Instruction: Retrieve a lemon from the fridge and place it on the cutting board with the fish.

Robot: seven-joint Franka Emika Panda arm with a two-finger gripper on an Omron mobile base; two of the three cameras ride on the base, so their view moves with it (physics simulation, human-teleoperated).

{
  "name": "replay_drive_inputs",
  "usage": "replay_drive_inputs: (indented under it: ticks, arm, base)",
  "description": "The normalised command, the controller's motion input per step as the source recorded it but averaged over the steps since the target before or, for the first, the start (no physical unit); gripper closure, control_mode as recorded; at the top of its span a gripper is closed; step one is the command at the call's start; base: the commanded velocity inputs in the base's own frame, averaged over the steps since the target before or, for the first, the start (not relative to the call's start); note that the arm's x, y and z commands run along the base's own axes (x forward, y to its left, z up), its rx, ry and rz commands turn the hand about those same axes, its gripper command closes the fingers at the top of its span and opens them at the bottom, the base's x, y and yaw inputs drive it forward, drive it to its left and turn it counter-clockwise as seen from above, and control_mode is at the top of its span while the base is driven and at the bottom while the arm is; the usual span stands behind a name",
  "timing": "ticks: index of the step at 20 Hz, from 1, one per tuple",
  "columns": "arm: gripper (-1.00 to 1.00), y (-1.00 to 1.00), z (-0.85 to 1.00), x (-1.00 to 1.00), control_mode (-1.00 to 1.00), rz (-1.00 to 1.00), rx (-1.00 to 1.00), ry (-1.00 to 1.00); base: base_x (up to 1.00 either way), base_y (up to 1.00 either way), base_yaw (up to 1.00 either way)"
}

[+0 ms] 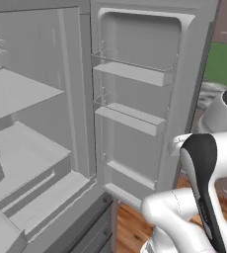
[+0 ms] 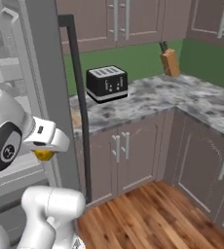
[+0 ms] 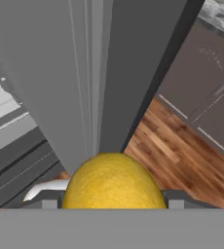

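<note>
The end effector (image 3: 113, 206) is clamped on the lemon (image 3: 113, 184): in the hand view the yellow fruit sits squarely between the two dark finger tips, one at each flank, its rounded top bulging forward past them. So the task's thing lies not off to any side of the end effector but inside it, centred in the grip. In the right base view the lemon (image 2: 44, 154) shows as a small yellow patch tucked under the white hand, just beside the edge of the open fridge door (image 2: 46, 97).

The relation the coming move turns on, as I judge it, is where the drop-off lies from the end effector. Straight ahead of the held lemon stands the grey edge of the fridge door (image 3: 128, 73) with its dark handle (image 2: 79, 97); beyond that edge, off to the end effector's far side, runs the marbled surface (image 2: 158, 99) with a black toaster (image 2: 107, 83) and a knife block (image 2: 170, 62). Neither the cutting board nor the fish can be made out, so which way they lie from the hand I cannot tell. The fruit is near round, so its long axis matters little for the set-down. The fridge (image 1: 36, 123) shelves lie behind and to the other side of the hand, with the door close enough that swinging past it calls for care
</note>
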Motion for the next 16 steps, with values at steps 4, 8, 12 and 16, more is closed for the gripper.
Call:
replay_drive_inputs:
  ticks: [4, 8, 12, 16]
  arm:
    - [1.00, 0.00, 0.00, 0.00, 1.00, 0.00, 0.00, 0.00]
    - [1.00, 0.00, 0.00, 0.00, 1.00, 0.00, 0.00, 0.00]
    - [1.00, 0.00, 0.00, 0.00, 1.00, 0.00, 0.00, 0.00]
    - [1.00, 0.00, 0.00, 0.00, 1.00, 0.00, 0.00, 0.00]
  base:
    - [-0.34, -0.89, -0.62]
    - [-0.73, -0.86, -0.47]
    - [-1.00, -0.13, -0.32]
    - [-1.00, -0.68, -0.26]
